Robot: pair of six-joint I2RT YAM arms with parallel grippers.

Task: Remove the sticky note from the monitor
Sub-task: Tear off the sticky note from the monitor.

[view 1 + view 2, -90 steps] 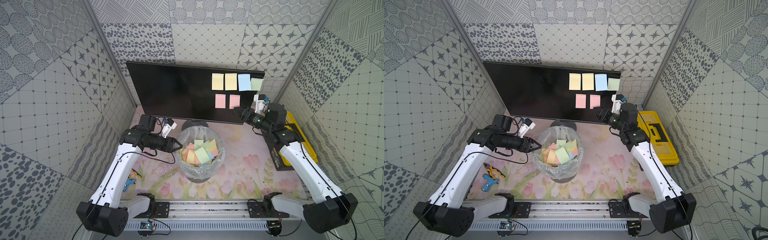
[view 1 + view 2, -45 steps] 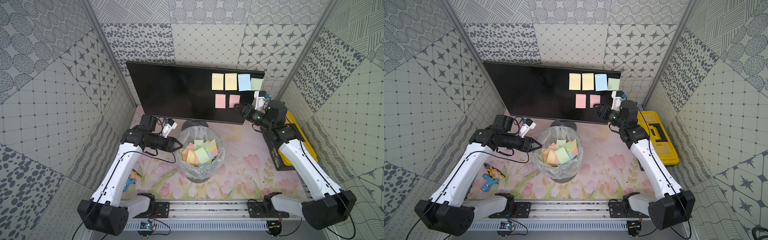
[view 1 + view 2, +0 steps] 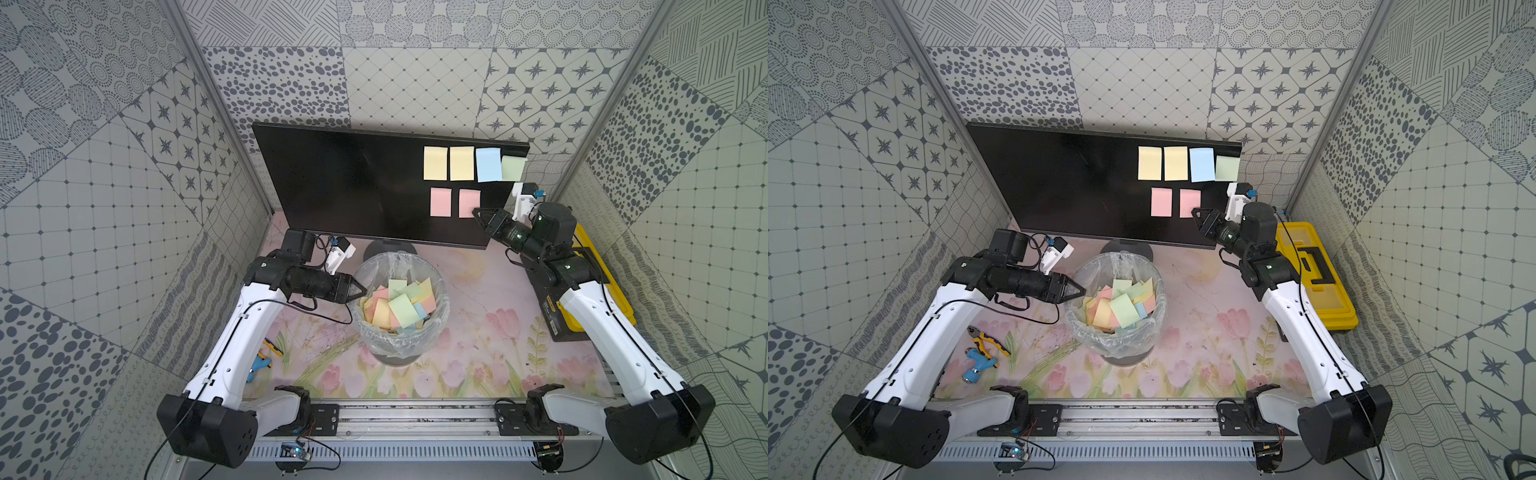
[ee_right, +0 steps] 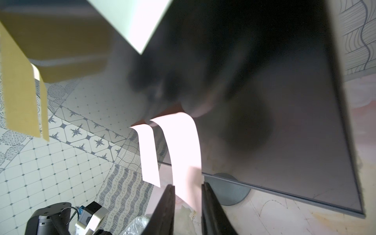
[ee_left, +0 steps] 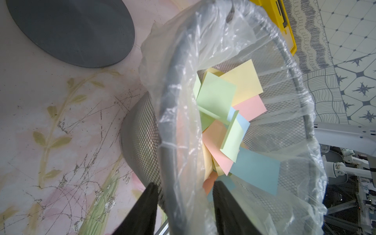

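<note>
The monitor (image 3: 353, 187) (image 3: 1067, 183) stands at the back, its dark screen carrying several sticky notes. My right gripper (image 3: 476, 212) (image 3: 1195, 212) is at the lower right corner of the right-hand pink sticky note (image 3: 468, 201) (image 3: 1188, 201). In the right wrist view that note (image 4: 183, 146) curls off the screen. Its free edge hangs between my gripper's (image 4: 188, 186) jaws, which stand narrowly apart. My left gripper (image 3: 361, 289) (image 5: 185, 186) is open at the rim of the lined mesh waste bin (image 3: 399, 257) (image 5: 175, 81).
A second pink note (image 3: 440, 202), two yellow notes (image 3: 435, 163), a blue note (image 3: 488, 164) and a green note (image 3: 513, 167) are stuck on the screen. Several loose notes fill the bin. A yellow toolbox (image 3: 1316, 270) lies at the right; pliers (image 3: 988, 343) and a blue tool (image 3: 978, 368) at the left.
My right gripper has barely moved from the pink note's lower corner. The left arm has not moved.
</note>
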